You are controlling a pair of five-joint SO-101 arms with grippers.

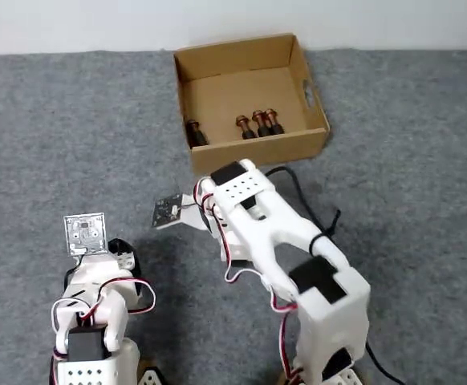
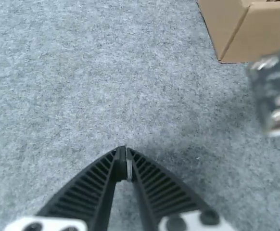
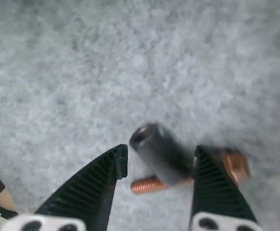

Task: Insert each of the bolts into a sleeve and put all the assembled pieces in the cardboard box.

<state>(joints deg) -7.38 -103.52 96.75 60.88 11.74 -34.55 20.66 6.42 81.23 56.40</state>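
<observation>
Grey, felt-like table point(image 1: 49, 120) throughout the high view, with the cardboard box point(image 1: 217, 156) at its far side. Inside the box, a single assembled piece point(image 1: 194, 133) by one side wall and a row of three assembled pieces point(image 1: 259, 123) close to the front wall. Right arm point(image 1: 274, 233) stretched out to just short of the box front; left arm point(image 1: 97, 297) folded back at the near edge.

From the left wrist: left claw point(image 2: 122, 161) closed tight, tips touching, gripping nothing, poised over bare grey table. Box corner off to one side, well apart.

From the right wrist: right claw point(image 3: 161, 156) spread wide, low over the table. Between its fingers a black sleeve point(image 3: 160, 153), lying tilted across a copper bolt point(image 3: 147, 185); bolt shank passing under the sleeve, not through it, as far as can be judged. Sleeve close against one finger, touching or not impossible to tell.

Judging by this: four pieces boxed, one pair left to join and carry over to the box.
</observation>
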